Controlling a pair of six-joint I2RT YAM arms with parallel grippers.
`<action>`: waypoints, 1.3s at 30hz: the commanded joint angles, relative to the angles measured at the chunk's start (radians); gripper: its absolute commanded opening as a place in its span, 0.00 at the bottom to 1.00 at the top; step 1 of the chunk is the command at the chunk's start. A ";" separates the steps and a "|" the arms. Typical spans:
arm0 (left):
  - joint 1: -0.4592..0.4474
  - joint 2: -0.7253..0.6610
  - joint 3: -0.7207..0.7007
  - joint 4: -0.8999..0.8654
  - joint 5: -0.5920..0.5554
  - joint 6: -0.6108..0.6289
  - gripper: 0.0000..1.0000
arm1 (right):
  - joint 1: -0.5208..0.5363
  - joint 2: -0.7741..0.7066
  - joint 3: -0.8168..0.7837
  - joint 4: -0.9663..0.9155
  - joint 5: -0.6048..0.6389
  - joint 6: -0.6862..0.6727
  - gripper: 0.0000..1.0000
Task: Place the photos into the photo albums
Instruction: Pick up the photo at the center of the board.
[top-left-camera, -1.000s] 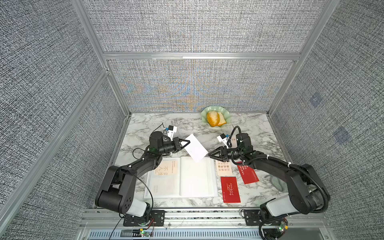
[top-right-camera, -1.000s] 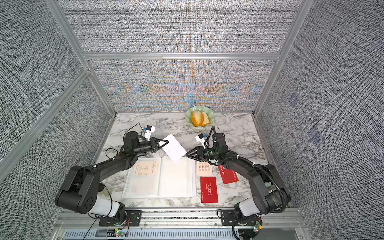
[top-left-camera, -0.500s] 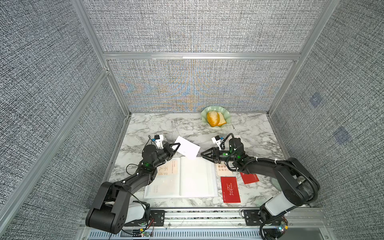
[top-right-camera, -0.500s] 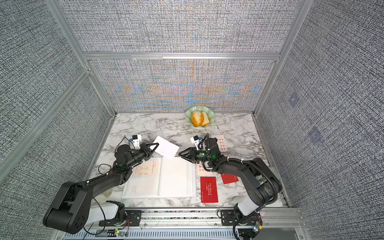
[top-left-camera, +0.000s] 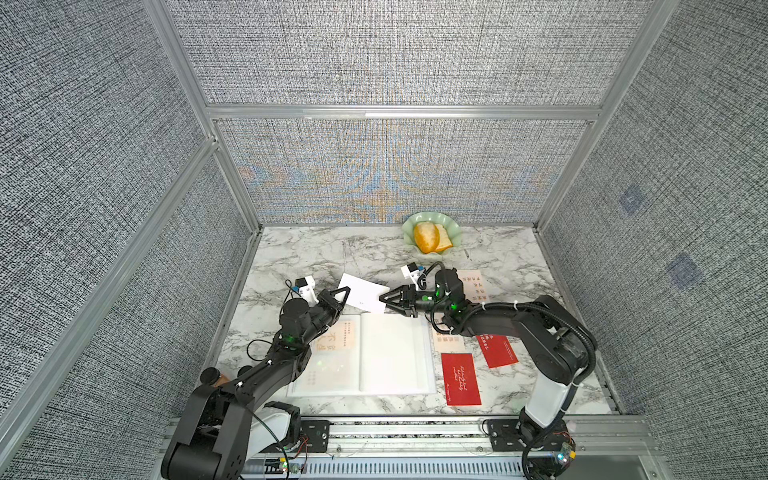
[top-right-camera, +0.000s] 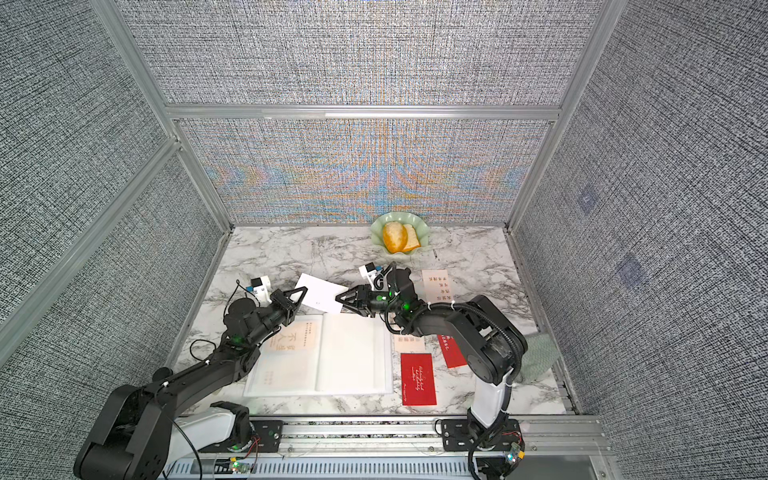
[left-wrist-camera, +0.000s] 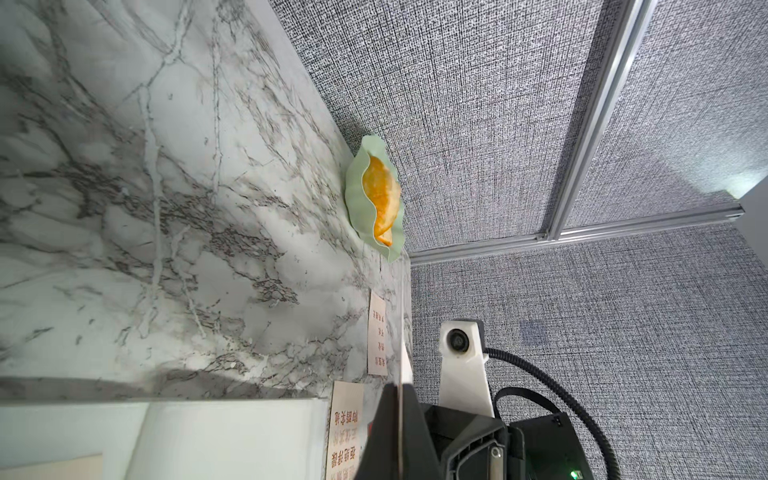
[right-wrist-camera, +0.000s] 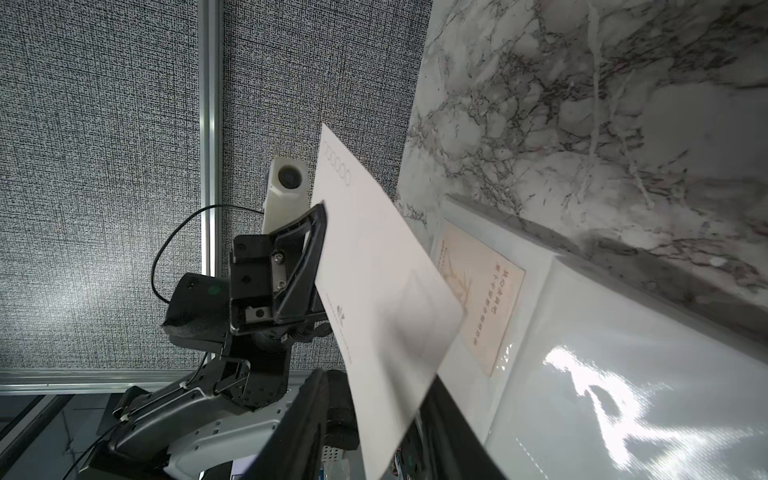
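Left claw (top-left-camera: 341, 296) pressed together, pinching white card (top-left-camera: 362, 293) by one edge, in air just beyond far edge of open album (top-left-camera: 390, 353). Since second ago right claw (top-left-camera: 384, 298) reached card's free end, jaws narrowing either side; cannot tell if gripping yet. Likely handover before sliding into empty page

Marble table (top-left-camera: 299, 257). Open photo album (top-left-camera: 390, 357) flat near front edge, centre. Just beside its right side: cream photo (top-left-camera: 452, 344). Red photo (top-left-camera: 461, 378) toward front-right corner; second red photo (top-left-camera: 500, 353) further right. Another cream photo (top-left-camera: 473, 286) further back. Green dish (top-left-camera: 455, 232) at far edge.
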 joint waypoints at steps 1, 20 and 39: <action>0.002 -0.014 -0.009 -0.008 -0.035 -0.014 0.00 | 0.016 0.016 0.026 0.067 0.011 0.051 0.32; 0.002 -0.085 -0.012 -0.130 -0.069 0.025 0.00 | 0.030 0.077 0.090 0.086 0.027 0.106 0.00; 0.006 -0.121 0.195 -0.694 -0.085 0.353 0.39 | -0.007 -0.078 -0.055 -0.083 0.033 -0.001 0.00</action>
